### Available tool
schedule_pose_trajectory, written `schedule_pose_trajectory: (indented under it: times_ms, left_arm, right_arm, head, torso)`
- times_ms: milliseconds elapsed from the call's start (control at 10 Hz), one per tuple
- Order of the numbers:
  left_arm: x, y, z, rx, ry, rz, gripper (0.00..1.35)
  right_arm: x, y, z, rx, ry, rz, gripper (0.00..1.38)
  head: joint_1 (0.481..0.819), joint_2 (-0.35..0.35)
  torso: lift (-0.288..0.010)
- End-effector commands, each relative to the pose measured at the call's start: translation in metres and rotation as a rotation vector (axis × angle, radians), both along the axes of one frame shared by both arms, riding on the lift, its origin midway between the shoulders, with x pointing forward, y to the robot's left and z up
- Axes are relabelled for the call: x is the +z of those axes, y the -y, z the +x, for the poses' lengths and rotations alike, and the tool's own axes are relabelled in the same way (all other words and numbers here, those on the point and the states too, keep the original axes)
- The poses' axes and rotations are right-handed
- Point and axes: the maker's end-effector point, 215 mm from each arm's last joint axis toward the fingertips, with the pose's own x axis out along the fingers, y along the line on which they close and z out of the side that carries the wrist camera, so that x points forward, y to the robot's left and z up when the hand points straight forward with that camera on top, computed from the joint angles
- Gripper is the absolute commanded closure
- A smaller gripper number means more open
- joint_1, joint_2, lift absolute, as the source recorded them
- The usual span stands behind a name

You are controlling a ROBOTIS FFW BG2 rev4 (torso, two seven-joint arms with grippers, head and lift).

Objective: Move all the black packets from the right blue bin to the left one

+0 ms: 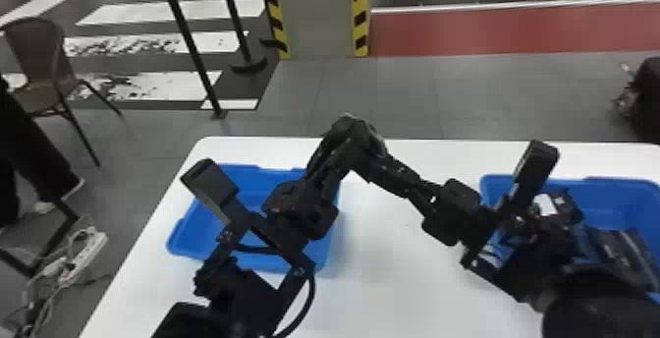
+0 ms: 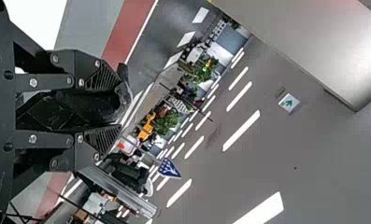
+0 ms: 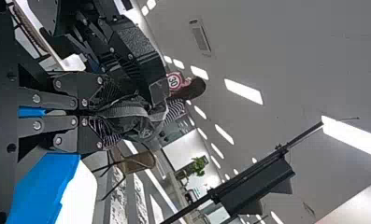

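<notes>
The left gripper and the right gripper met above the far part of the white table, between the two bins, with their wrists set well apart. In the right wrist view, the right gripper was clenched on a crumpled black packet, which stuck out past the fingers. The left gripper had its jaws nearly shut, still closing, with a dark shape between them; whether that was the same packet, I could not tell. The left blue bin stood on the table, partly hidden behind the left arm. The right blue bin stood at the other side, partly covered by the right arm, and held more black packets and a dark item with a white patch. A chair stood on the floor beyond the table.
</notes>
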Motion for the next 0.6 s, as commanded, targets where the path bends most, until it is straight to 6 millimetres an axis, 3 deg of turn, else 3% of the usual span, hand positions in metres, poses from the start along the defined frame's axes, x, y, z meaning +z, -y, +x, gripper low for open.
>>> schedule_pose_trajectory:
  times_ms: [0, 200, 300, 500]
  left_arm:
    - [-0.006, 0.004, -0.002, -0.009, -0.017, -0.002, 1.22]
    - [-0.003, 0.003, -0.002, -0.004, -0.009, -0.006, 1.22]
    - [-0.001, -0.002, -0.002, 0.01, 0.0, -0.011, 1.22]
    - [0.005, -0.031, 0.005, 0.093, 0.028, -0.003, 1.22]
  right_arm:
    - [0.002, 0.0, 0.001, 0.001, 0.002, 0.004, 1.28]
    - [0.004, -0.001, 0.001, 0.001, -0.001, 0.014, 1.27]
    - [0.006, 0.0, 0.003, -0.005, 0.002, 0.024, 1.11]
    - [0.015, 0.011, 0.009, -0.045, 0.045, 0.042, 0.33]
  head:
    - [0.695, 0.163]
    - [0.695, 0.159]
    - [0.695, 0.158]
    - [0.695, 0.164]
  torso:
    - [-0.11]
    - [-0.11]
    - [-0.11]
    - [-0.11]
